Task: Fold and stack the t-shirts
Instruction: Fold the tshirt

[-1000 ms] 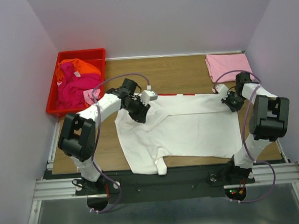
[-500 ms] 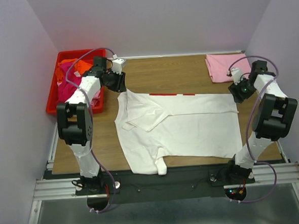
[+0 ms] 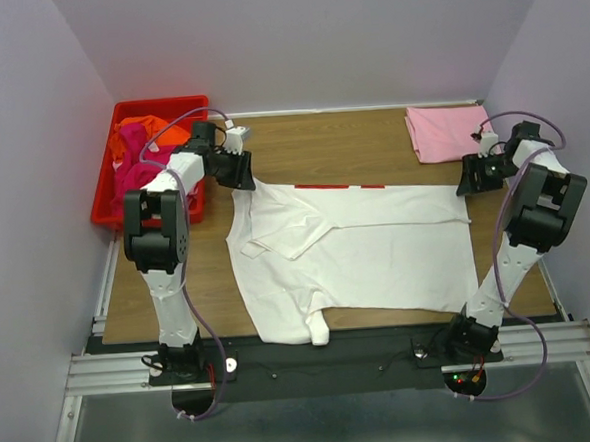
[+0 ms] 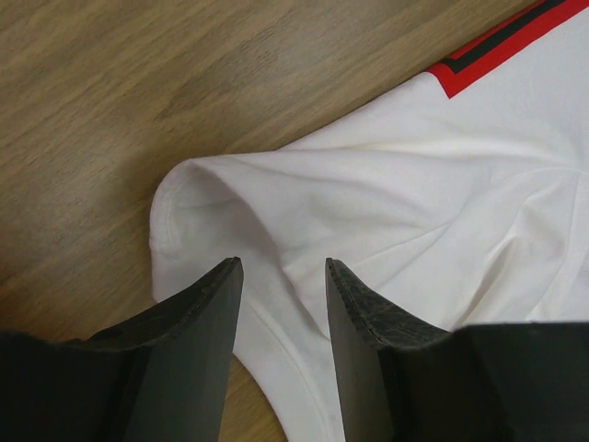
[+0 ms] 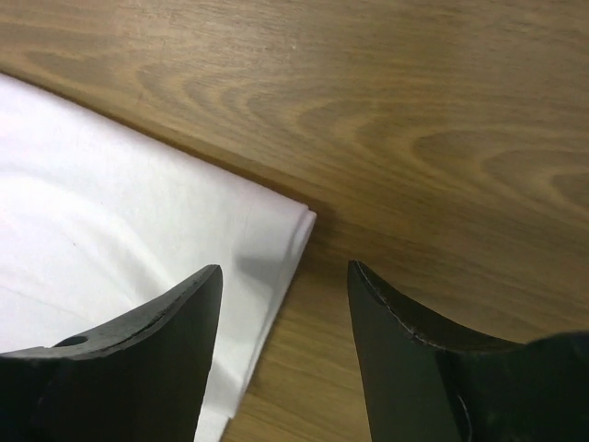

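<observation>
Left fingers (image 4: 221,285) and right fingers (image 5: 202,295) stand moderately apart and hold nothing, each poised at a far corner of the white tee (image 3: 367,247). Whether their tips touch the cloth cannot be told. The tee lies spread across the middle of the table (image 3: 340,138), with a sleeve turned in on the left and a strip of red print along the far edge. The next fold probably calls for both corners to be pinched through every layer, lifted level and carried together, keeping the edge between them taut so the crease runs straight. The rumpled left corner may slip or bunch. A folded pink tee (image 3: 448,131) lies at the far right. An orange tee (image 3: 140,138) and a magenta tee (image 3: 132,179) sit heaped in the bin (image 3: 158,102) at far left.
</observation>
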Robot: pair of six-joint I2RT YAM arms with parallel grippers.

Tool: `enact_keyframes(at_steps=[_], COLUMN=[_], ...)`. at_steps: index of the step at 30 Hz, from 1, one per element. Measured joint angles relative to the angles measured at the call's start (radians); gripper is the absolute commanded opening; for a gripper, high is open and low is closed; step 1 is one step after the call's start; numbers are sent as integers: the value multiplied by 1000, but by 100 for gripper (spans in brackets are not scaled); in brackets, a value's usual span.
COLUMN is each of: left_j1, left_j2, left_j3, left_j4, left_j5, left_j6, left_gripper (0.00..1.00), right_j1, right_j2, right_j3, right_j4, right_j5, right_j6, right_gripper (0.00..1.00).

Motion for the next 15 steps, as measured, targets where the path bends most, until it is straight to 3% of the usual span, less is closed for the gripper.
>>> enact_keyframes(at_steps=[11,15], left_j1=[8,7], left_j2=[50,58], left_j3=[5,5], left_j4=[31,44], left_j5=[66,80], left_j6=[-18,-24], left_gripper=[53,53], right_j1=[-2,-3], right_j2=[65,76], right_j3=[42,52], right_j4=[-3,-3], right_j5=[-60,-65], right_j6=[79,90], right_gripper=[55,45])
